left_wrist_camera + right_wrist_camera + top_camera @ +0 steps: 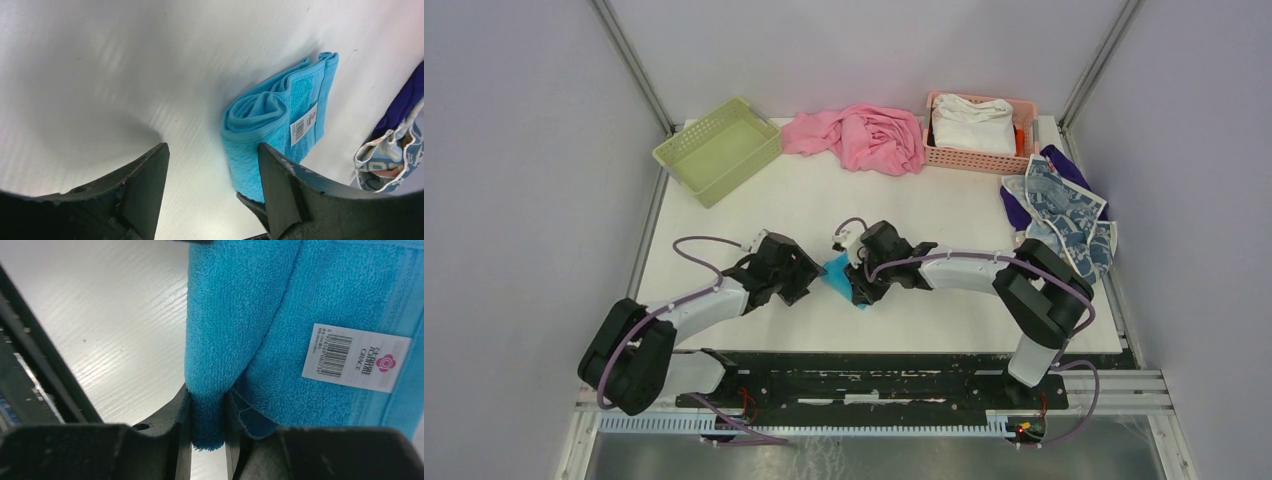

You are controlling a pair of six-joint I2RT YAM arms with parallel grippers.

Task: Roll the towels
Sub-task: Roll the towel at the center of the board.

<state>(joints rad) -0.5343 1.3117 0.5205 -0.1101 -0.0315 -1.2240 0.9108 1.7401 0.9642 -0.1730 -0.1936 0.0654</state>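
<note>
On the table (944,210), near the middle, the part-rolled blue towel (280,125) lies between both arms, its coiled end facing the left gripper (212,150), which gapes empty just beside it, while the right gripper (206,412) pinches a fold.

A white rectangular label (356,358) sits on the bright blue towel (300,285). In the right wrist view it bears a black barcode with a row of small digits beside it; they begin with 6 and are otherwise too fine to read surely. Next to the barcode stands the brand word "GRACE" in capitals, then a line of Chinese characters, then a pink flower logo. Tiny print at the label's far end is illegible. In the left wrist view only the label's barcode and a red spot can be made out.
</note>
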